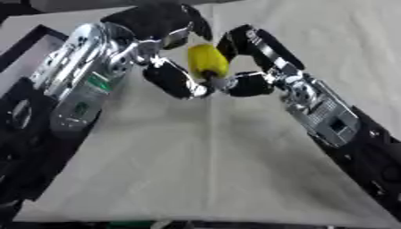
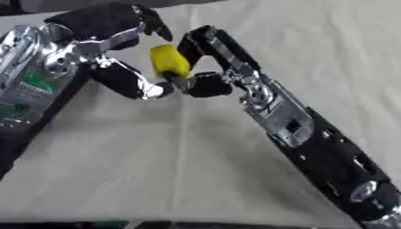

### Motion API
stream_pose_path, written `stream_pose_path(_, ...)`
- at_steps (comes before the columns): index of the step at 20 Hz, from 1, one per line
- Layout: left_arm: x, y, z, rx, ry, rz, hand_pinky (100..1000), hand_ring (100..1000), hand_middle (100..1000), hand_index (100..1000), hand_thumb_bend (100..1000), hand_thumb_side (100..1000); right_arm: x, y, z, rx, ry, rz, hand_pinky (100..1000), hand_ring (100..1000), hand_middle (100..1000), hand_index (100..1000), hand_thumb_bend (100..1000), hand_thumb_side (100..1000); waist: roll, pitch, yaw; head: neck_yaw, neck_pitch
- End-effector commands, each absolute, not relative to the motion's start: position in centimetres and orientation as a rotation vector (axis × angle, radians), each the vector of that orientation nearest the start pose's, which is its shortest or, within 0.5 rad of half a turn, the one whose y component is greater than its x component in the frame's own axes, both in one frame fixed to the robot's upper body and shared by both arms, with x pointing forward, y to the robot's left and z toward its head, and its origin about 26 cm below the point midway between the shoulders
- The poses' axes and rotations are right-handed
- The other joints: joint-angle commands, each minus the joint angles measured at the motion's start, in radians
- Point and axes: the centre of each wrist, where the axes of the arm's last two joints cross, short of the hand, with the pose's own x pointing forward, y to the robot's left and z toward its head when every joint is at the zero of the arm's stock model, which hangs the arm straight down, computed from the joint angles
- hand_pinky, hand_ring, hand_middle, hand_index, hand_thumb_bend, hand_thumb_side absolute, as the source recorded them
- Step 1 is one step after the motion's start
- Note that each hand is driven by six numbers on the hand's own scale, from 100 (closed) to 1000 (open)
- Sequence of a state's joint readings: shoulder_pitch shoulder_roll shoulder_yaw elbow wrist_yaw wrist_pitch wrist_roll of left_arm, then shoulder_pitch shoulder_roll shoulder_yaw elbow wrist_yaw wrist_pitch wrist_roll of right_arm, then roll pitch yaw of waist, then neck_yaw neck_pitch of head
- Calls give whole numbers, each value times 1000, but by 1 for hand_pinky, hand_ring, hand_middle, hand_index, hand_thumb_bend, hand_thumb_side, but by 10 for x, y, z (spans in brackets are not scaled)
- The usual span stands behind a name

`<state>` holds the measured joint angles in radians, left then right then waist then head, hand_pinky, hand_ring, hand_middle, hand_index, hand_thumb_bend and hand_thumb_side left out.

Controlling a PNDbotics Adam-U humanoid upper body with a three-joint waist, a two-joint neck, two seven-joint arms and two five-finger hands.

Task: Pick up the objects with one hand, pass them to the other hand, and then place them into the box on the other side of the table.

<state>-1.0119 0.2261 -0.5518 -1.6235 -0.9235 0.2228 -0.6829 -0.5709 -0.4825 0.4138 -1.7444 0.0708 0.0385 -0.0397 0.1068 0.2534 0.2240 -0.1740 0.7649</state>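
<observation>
A yellow oblong object (image 1: 206, 60) hangs above the beige cloth, in mid-air between my two hands. My left hand (image 1: 153, 24) comes in from the left; its black fingers curl over the top of the object and its thumb (image 1: 176, 80) reaches under it. From the right, my right hand (image 1: 262, 47) curls its fingers against the object's right side, with its thumb (image 1: 250, 84) at the object's bottom. Both thumbs nearly meet below the object.
A box with a black rim (image 1: 23, 44) lies at the left edge, partly hidden by my left forearm. The beige cloth (image 1: 203, 156) covers the table in front of the hands. Dark equipment borders the lower left.
</observation>
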Motion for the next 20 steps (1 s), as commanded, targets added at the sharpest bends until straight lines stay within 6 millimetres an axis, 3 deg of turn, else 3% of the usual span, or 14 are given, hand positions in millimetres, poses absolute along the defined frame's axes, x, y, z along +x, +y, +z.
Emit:
stream_pose_path(1, 344, 47, 291, -1131, 2381, 2492, 815, 797, 769, 837, 393, 363, 343, -187, 198, -159, -2149, 923, 535, 427, 377, 472, 339, 100, 5, -31, 0, 3, 5)
stream_pose_path(10, 347, 46, 286, -1153, 2468, 2460, 809, 788, 757, 821, 250, 316, 340, -186, 197, -179, -2185, 1006, 547, 434, 380, 476, 331, 100, 4, -30, -3, 7, 5)
stream_pose_path(20, 352, 44, 280, -1147, 2490, 2475, 804, 782, 751, 814, 269, 320, 337, -183, 195, -162, -2204, 1082, 552, 437, 381, 478, 333, 100, 4, -28, -7, 9, 5)
